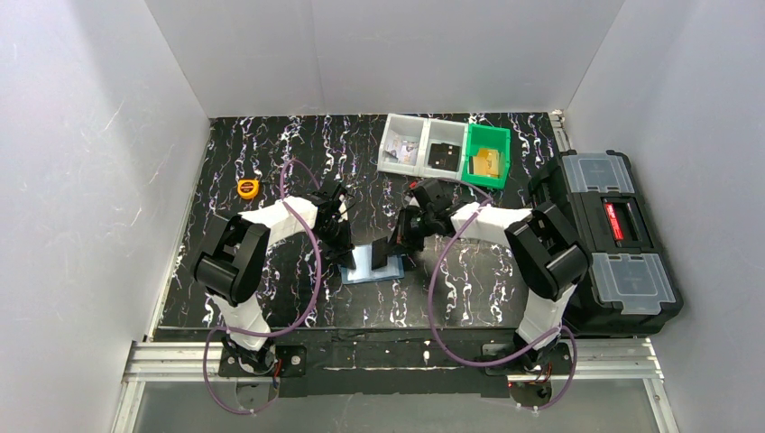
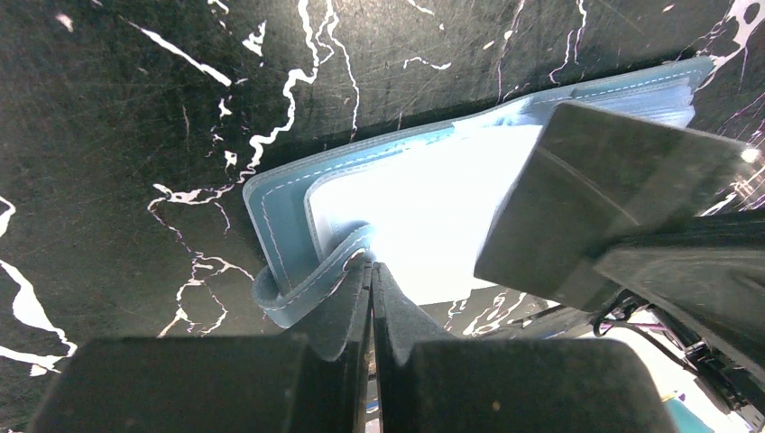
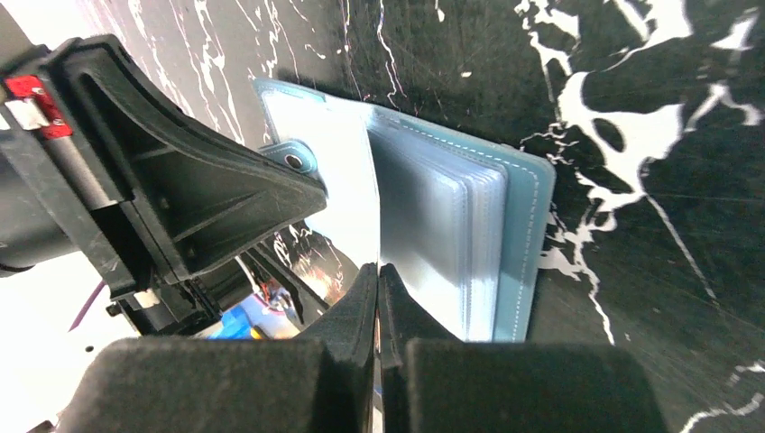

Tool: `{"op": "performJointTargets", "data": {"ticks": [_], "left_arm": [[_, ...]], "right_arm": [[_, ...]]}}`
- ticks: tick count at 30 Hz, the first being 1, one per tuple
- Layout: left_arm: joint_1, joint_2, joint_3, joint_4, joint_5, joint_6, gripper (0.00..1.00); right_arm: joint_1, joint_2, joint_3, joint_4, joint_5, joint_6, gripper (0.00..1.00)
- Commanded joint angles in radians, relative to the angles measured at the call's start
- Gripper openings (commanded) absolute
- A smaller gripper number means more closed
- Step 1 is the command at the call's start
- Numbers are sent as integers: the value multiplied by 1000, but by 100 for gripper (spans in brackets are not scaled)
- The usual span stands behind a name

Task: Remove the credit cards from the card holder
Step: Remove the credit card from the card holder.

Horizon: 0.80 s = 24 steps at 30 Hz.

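Roughly at the middle of the black marbled table (image 1: 225, 153) lies one card holder (image 1: 363, 268), folded open and flat, with its pale shiny inside facing up. Two arms reach in toward it, one from each side.

The left gripper (image 2: 372, 269) is clenched on the holder's single closing strap (image 2: 311, 275), which curls up from the left edge of the cover and runs in between the two fingers. One snap stud (image 3: 293, 161) shows at the strap's end in the right wrist view.

The right gripper (image 3: 378, 271) has its two fingers pressed together, with no gap visible. Their tips sit at the near edge of the holder, just where the plain pale panel meets the stack of clear sleeves (image 3: 442, 244). I cannot tell whether a thin sheet is pinched between them. The sleeves lie fanned on the right half, several layers deep, too blurred to count.

Along the far edge of the table stand three bins in a row: two clear bins (image 1: 397, 126) and one green bin (image 1: 501, 144), each with small items inside. One black toolbox (image 1: 604, 239) sits off the right side of the table, and one orange tape measure (image 1: 247, 188) lies on the far left, well apart from the holder.
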Motion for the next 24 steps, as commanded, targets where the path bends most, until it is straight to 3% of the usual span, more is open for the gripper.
{"op": "performJointTargets", "data": {"ticks": [1, 14, 24], "left_arm": [[-11, 38, -36, -88, -135, 41, 0], [-22, -94, 145, -170, -63, 58, 0], [-30, -175, 283, -248, -20, 86, 58]], "right_arm": [[-17, -58, 4, -73, 66, -60, 1], [-39, -193, 76, -221, 86, -118, 1], [-146, -260, 202, -398, 159, -199, 1]]}}
